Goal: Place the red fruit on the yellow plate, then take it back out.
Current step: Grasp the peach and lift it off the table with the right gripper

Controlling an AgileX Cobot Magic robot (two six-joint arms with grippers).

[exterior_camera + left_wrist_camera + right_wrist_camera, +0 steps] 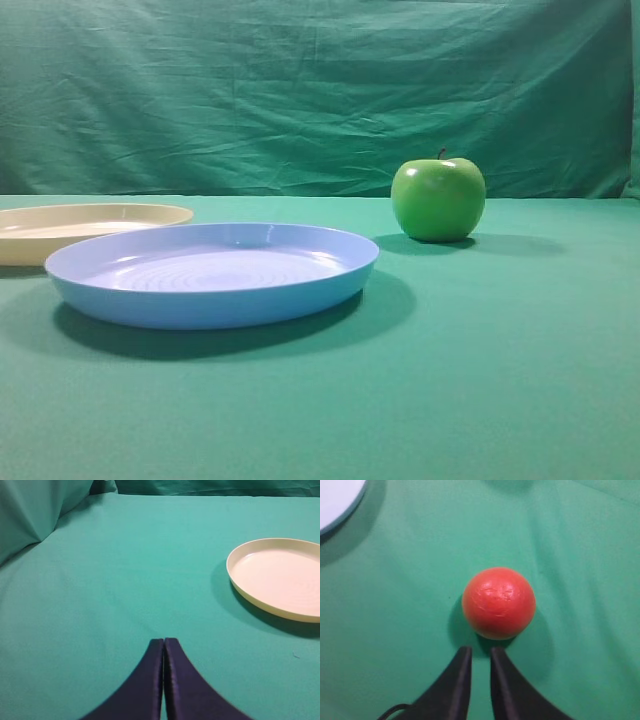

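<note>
Right wrist view: red fruit sitting alone on the green bench, just past the tips of the right end effector. Right end effector nearly closed, only a thin gap between the 2 tips, gripping nothing. Not touching the fruit yet, just lined up behind it. Probably waiting there because the fruit must be picked up first. Needs to open wider than the fruit before going around it.

Left wrist view: left end effector clenched tight, tips pressed together, holding nothing. Yellow plate off to the right side, empty, resting flat on the bench. Likely kept bare so the fruit has room to land.

Exterior high view: yellow plate near the left edge, behind the blue plate. Green apple further back on the right. Red fruit and both end effectors not showing here.

Round like a ball, so no long side and no pointing way to tell. No stem seen. Could roll if nudged.

Task barely begun: fruit not on the plate yet.
</note>
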